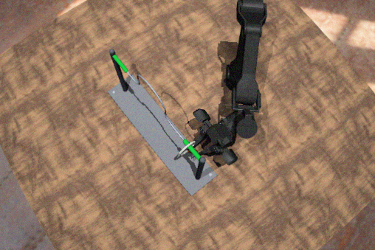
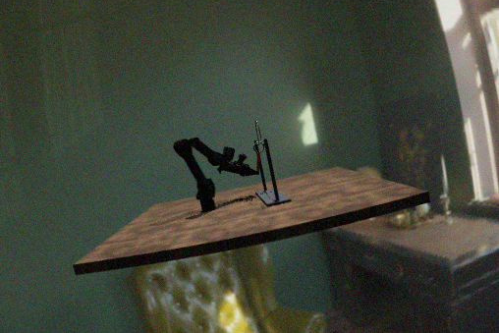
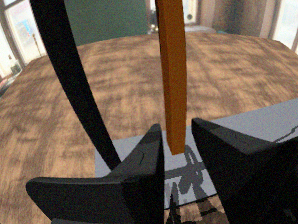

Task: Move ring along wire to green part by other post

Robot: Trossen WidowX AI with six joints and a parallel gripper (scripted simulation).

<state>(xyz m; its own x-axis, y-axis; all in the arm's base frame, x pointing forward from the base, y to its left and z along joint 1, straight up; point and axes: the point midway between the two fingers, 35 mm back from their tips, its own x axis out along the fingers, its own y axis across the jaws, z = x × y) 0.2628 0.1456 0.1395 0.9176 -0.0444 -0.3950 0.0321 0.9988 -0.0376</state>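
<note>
The pale ring (image 1: 183,150) (image 2: 258,146) hangs around the green part (image 1: 195,153) beside the near post (image 1: 199,169) (image 3: 75,85), with the wire through it. The orange handle (image 3: 174,90) (image 2: 258,161) hangs down from the ring, slightly tilted in the wrist view. My gripper (image 1: 198,150) (image 2: 256,172) (image 3: 176,127) is open around the handle's lower end, with a gap on each side in the wrist view. The other green part (image 1: 120,63) is beside the far post (image 1: 119,73). The thin grey wire (image 1: 158,97) runs curved between the green parts.
The grey base plate (image 1: 148,127) (image 2: 275,200) carries both posts and lies on the wooden table (image 1: 92,189) (image 2: 196,233). My arm (image 1: 249,57) (image 2: 195,166) reaches in from the side. The near post stands just left of the fingers in the wrist view.
</note>
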